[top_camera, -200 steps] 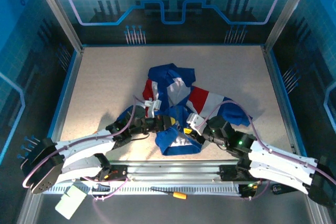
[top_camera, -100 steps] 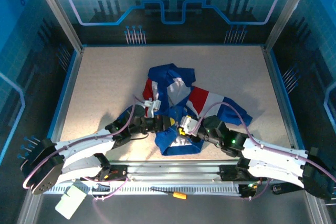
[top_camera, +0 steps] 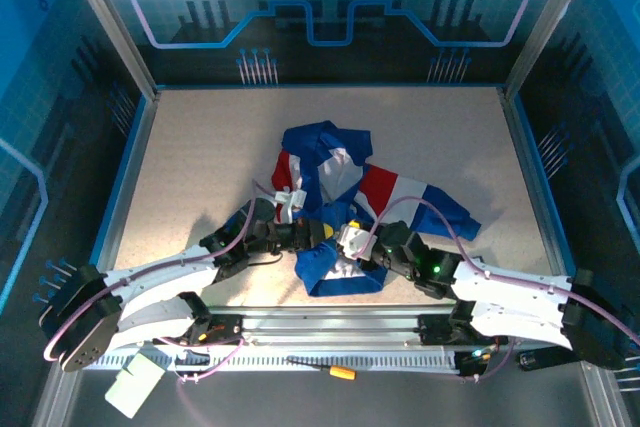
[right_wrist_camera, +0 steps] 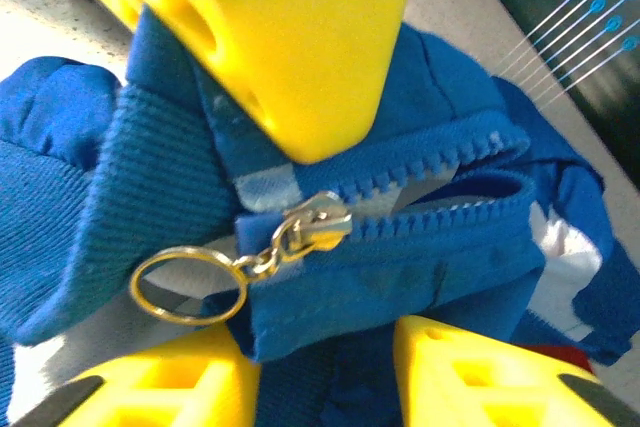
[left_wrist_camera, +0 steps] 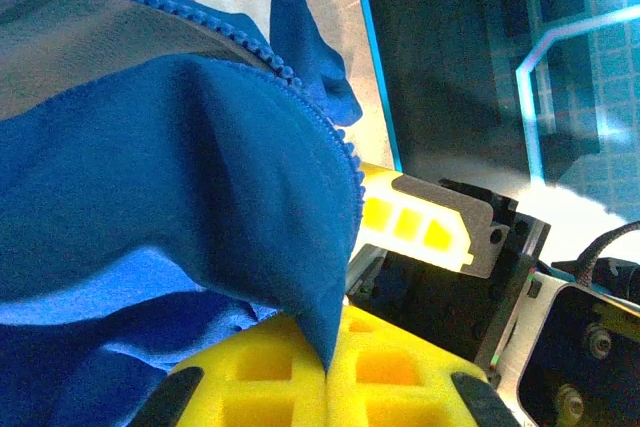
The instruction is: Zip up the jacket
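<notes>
The blue jacket [top_camera: 335,182] with red and white bands lies crumpled mid-table. My left gripper [top_camera: 322,232] is shut on its lower front edge; in the left wrist view the yellow pads [left_wrist_camera: 250,377] pinch a blue fabric corner [left_wrist_camera: 320,317] beside the zipper teeth [left_wrist_camera: 300,87]. My right gripper [top_camera: 350,239] sits right against the left one. In the right wrist view its fingers [right_wrist_camera: 480,372] stand apart with the jacket's hem [right_wrist_camera: 370,287] between them. Just above lie the metal zipper slider [right_wrist_camera: 315,222] and its pull ring [right_wrist_camera: 190,285]. The left gripper's finger [right_wrist_camera: 290,37] hangs over the slider.
A raised blue rim [top_camera: 125,177] borders the speckled table [top_camera: 200,147]. A screwdriver with a yellow handle [top_camera: 325,367] lies on the rail at the front, and a pale card [top_camera: 135,382] at the front left.
My right arm has swung left and forward, bringing its gripper up against the left gripper at the jacket's lower hem. The left arm and the jacket have stayed put.
</notes>
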